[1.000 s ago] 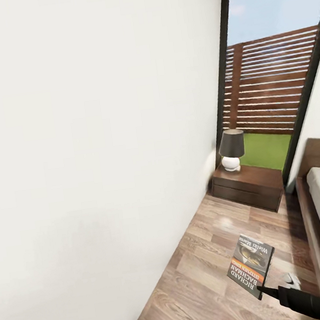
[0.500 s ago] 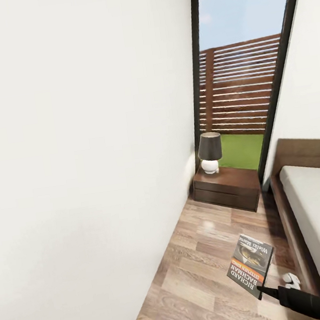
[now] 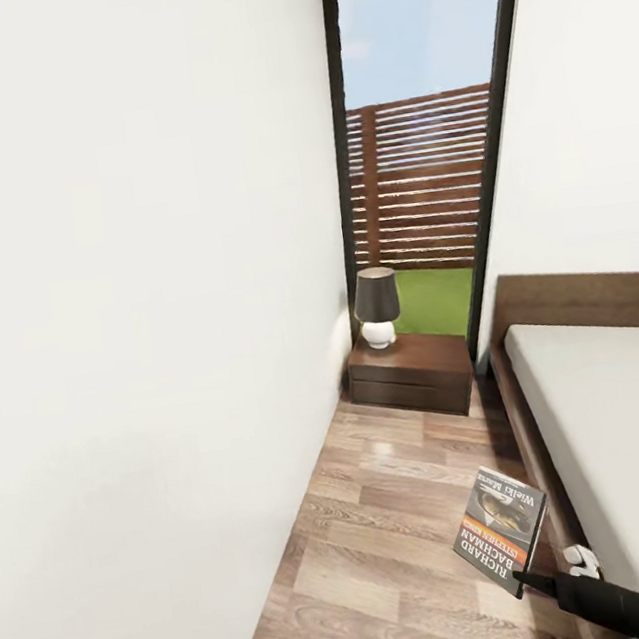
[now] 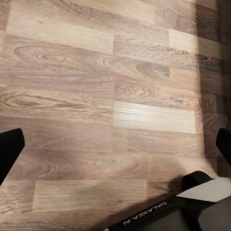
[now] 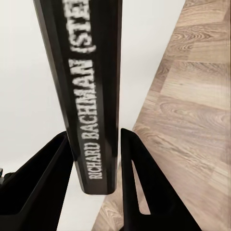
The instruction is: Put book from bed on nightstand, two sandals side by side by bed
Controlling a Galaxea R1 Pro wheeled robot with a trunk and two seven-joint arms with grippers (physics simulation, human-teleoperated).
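**Book in the right gripper, one nightstand ahead**

From the head camera, a narrow strip of wood floor (image 3: 389,542) runs between a white wall (image 3: 140,333) and the bed (image 3: 613,402) toward a tall window (image 3: 428,144). At the far end of that strip stands one nightstand (image 3: 412,373), carrying one lamp (image 3: 376,308) on the part of its top nearer the wall; the rest of the top is bare. One book (image 3: 501,528) hangs in the air low down, cover toward the camera, gripped at its lower corner by the right gripper (image 3: 523,580). The nightstand lies straight ahead of the book and well apart from it, so I judge the base has to roll forward before the right arm, the one carrying the load, can set it down. The book's long axis stands roughly upright, tilted a little.

In the left wrist camera there is plank floor below, and the left gripper (image 4: 115,147) has its two fingertips spread wide with nothing between them.

In the right wrist camera the two fingers (image 5: 139,183) are clamped on either side of the book's spine (image 5: 94,96), which runs away from the camera along the fingers, lettering "RICHARD BACHMAN" readable.
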